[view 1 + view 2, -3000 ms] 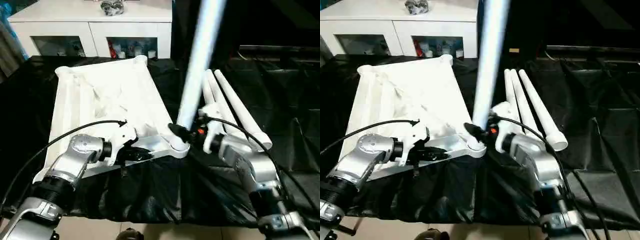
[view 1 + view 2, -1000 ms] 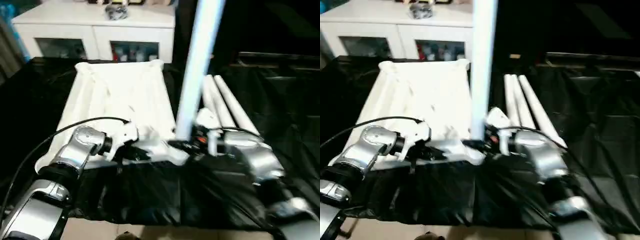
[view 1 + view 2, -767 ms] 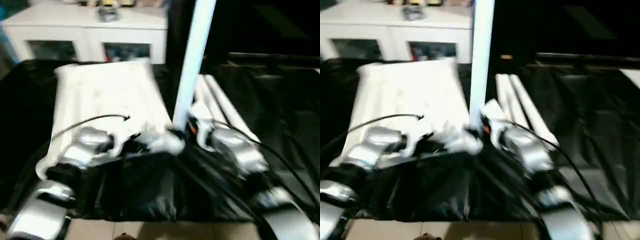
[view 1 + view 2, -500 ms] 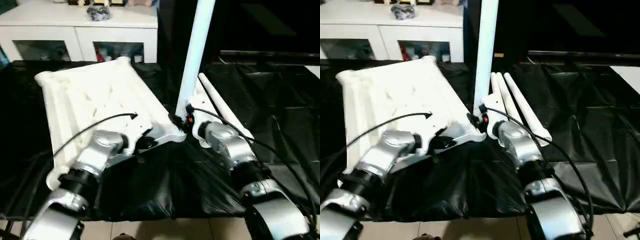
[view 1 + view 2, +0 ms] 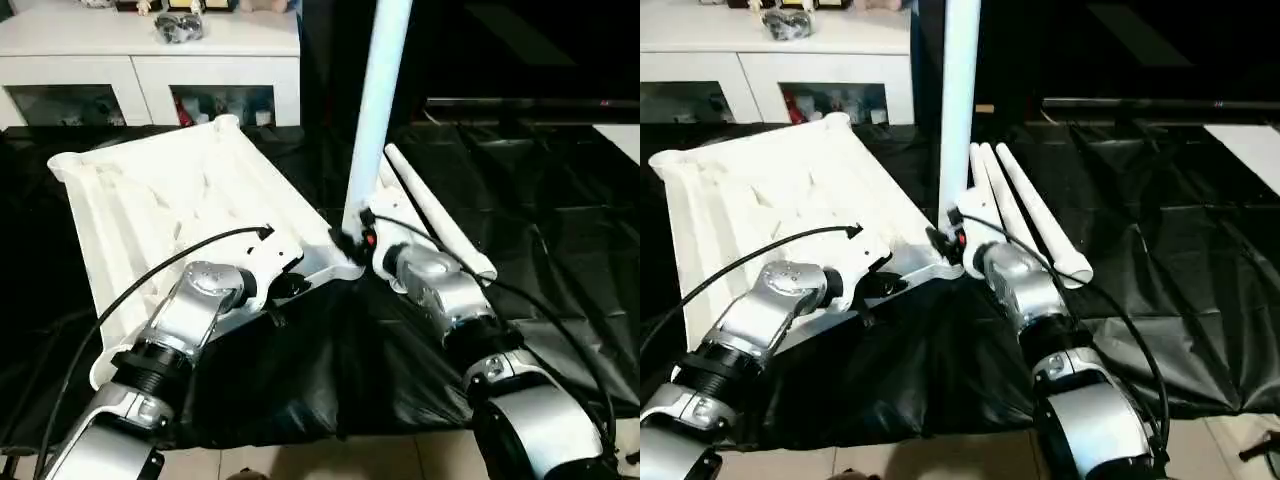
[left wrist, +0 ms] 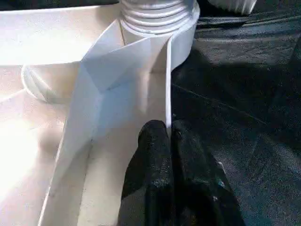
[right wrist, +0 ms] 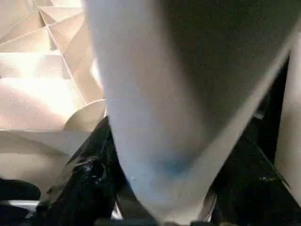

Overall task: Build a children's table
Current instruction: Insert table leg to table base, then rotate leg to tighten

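Up close, left end effector [image 6: 168, 141] pinches tabletop rim [image 6: 168, 84].

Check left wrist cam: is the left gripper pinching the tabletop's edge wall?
Yes, the left gripper has its two black fingers shut on the thin edge wall of the tabletop, just below the corner socket.
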